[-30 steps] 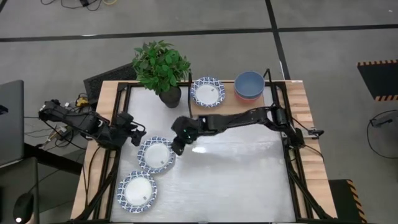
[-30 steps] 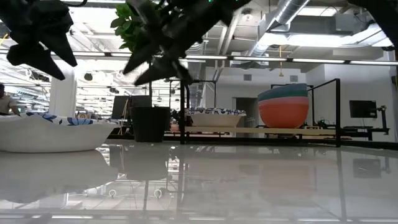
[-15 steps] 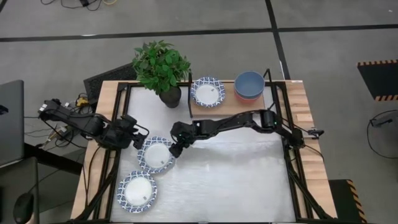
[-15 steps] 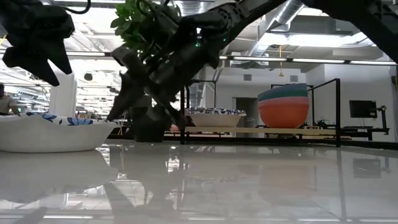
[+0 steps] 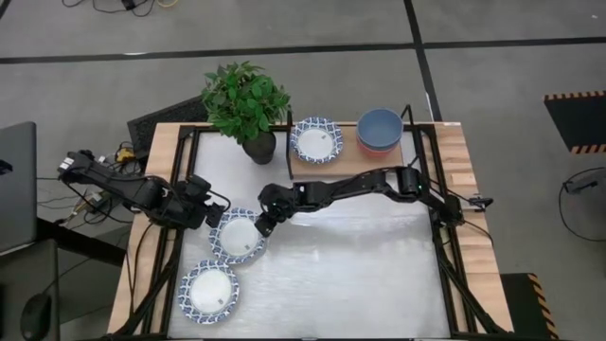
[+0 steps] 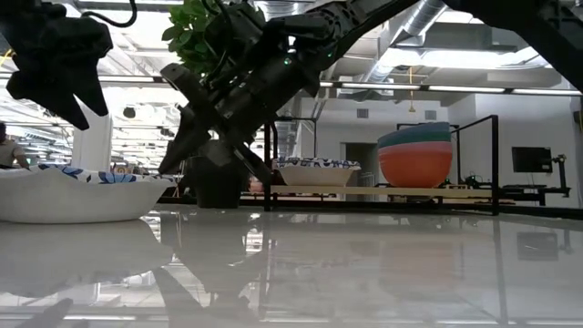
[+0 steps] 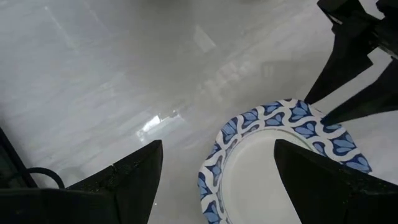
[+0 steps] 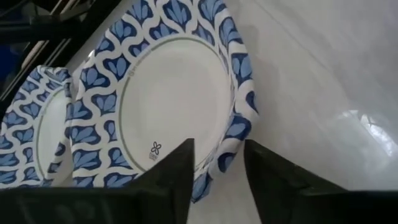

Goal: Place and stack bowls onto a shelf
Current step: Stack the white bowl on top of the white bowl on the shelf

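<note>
Moved: right gripper (image 5: 263,225) has dropped to the upper white blue-rimmed bowl (image 5: 238,236), fingers apart astride its rim.
High view: three patterned bowls; pink-and-blue stack (image 5: 380,131) on wooden shelf (image 5: 347,163).
Left wrist view: left gripper (image 7: 214,163) open.

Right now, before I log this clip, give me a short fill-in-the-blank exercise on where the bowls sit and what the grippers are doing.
The right gripper, fingers open, straddles the rim of the nearer-to-shelf white bowl with a blue patterned rim on the shiny metal tabletop.
1. White blue-rimmed bowls on the tabletop: ____.
2. The top bowl of the stack on the light wooden shelf is slate ____.
3. The left gripper holds ____.
Missing: two; blue; nothing
</note>
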Controlling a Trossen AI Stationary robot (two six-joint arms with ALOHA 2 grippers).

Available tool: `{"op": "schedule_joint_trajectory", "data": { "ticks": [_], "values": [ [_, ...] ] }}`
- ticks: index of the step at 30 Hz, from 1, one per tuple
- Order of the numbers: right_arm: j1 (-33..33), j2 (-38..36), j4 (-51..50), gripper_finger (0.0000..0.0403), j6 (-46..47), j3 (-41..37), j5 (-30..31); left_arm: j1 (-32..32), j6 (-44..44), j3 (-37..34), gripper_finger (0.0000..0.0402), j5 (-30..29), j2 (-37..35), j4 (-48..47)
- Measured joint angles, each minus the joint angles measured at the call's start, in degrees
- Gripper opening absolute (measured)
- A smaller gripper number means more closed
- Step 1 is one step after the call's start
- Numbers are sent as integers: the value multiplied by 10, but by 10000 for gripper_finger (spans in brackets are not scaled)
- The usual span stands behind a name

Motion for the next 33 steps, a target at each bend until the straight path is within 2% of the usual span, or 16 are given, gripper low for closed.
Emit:
{"op": "schedule_joint_trajectory", "data": {
  "ticks": [8, 13, 22, 26, 33],
  "values": [
    [-3, 0, -7, 90, 0, 0, 7, 0, 0, 0, 293, -8, 4, 0],
    [-3, 0, -15, 20, -2, 0, 28, 0, 5, 0, 293, -9, 4, 0],
    [-2, 0, -58, 17, -21, 0, 30, 0, 0, 0, 293, 11, 4, 5],
    [-2, -1, -58, 50, -31, 0, 18, 0, 6, 0, 293, 3, 4, 7],
    [-2, -1, -85, 174, -35, 0, 14, 0, 6, 0, 293, -2, 4, 7]
  ]
}}
